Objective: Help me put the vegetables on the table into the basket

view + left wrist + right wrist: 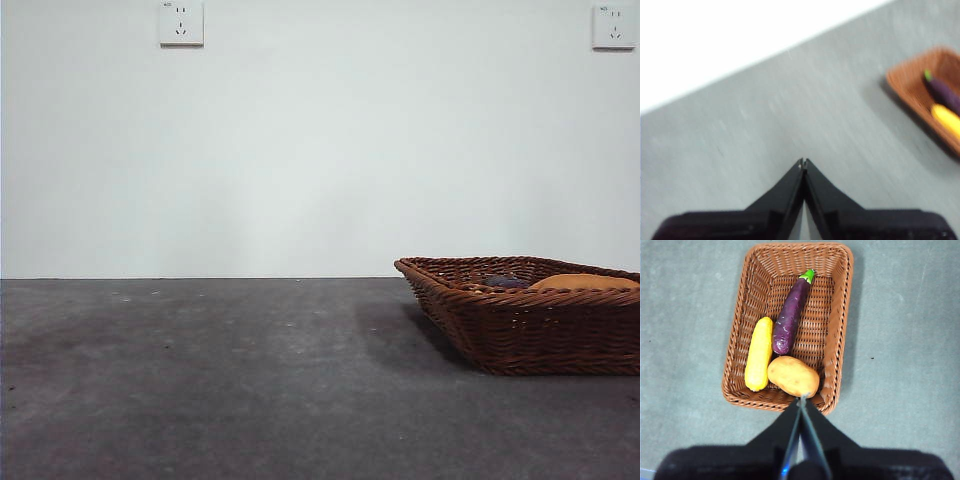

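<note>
The brown wicker basket holds all three vegetables: the yellow corn cob, the orange-brown potato and the dark purple oblong vegetable with a green stem. My right gripper is shut and empty, high above the basket's rim beside the potato. My left gripper is shut and empty above bare table, well away from the basket; the purple vegetable and corn show in it. In the front view the basket stands at the right with the potato's top showing; no gripper shows there.
The dark grey table runs back to a white wall with two sockets. The basket's right end is cut off by the front view's edge.
</note>
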You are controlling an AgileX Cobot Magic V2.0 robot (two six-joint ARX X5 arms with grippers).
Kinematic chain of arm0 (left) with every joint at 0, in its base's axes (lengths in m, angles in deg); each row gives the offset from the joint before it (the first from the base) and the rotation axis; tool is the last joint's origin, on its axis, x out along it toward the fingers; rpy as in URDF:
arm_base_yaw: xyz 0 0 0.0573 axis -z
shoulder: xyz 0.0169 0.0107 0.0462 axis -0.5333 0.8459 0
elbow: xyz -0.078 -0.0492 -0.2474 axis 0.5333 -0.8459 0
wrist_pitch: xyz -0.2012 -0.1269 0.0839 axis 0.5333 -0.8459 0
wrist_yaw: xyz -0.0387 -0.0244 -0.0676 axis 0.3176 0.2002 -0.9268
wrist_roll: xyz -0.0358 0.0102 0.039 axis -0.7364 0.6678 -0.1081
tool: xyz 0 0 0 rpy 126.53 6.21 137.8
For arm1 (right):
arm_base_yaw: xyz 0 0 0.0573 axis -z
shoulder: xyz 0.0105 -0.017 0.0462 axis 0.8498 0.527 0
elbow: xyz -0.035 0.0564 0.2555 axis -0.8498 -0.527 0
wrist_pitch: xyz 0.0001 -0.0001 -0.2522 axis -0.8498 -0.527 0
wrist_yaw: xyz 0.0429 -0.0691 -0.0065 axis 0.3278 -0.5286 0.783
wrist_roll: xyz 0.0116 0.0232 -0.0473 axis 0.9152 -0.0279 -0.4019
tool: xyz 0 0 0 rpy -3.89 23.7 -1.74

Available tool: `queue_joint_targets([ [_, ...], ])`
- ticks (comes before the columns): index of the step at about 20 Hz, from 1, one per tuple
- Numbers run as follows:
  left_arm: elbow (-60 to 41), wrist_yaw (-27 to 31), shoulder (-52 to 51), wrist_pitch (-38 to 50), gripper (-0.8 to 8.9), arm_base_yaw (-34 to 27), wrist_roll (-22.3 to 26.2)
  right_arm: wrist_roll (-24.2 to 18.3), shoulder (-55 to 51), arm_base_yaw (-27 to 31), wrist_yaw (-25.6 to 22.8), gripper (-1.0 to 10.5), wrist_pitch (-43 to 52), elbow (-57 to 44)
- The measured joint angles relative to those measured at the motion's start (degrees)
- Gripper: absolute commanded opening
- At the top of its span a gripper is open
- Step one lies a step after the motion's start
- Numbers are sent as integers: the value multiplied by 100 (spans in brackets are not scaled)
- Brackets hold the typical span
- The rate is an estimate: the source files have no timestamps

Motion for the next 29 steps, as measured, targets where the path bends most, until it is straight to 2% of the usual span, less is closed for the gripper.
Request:
queue_joint_targets([
  [3, -4, -138, -352, 726, -3, -660, 306, 0, 0, 0, -2, 1, 0, 0],
  [5, -90, -553, -739, 1134, -3, -1215, 446, 0, 0, 0, -2, 1, 0, 0],
  [8, -758, -793, -1458, 1838, -3, -1753, 533, 0, 0, 0, -2, 1, 0, 0],
  [11, -1943, -802, -2221, 2752, -3, -2059, 610, 0, 0, 0, -2, 1, 0, 0],
  [14, -3681, -813, -2962, 3683, -3, -2135, 590, 0, 0, 0, -2, 1, 0, 0],
  [19, -6231, -820, -4105, 5123, -3, -2135, 188, 0, 0, 0, -2, 1, 0, 0],
  [23, -7495, -678, -4780, 5211, -3, -2135, -254, 2, 0, 0, -2, 1, 0, 0],
  [29, -8577, -496, -5613, 5202, -3, -2138, -850, 2, 0, 0, -2, 1, 0, 0],
])
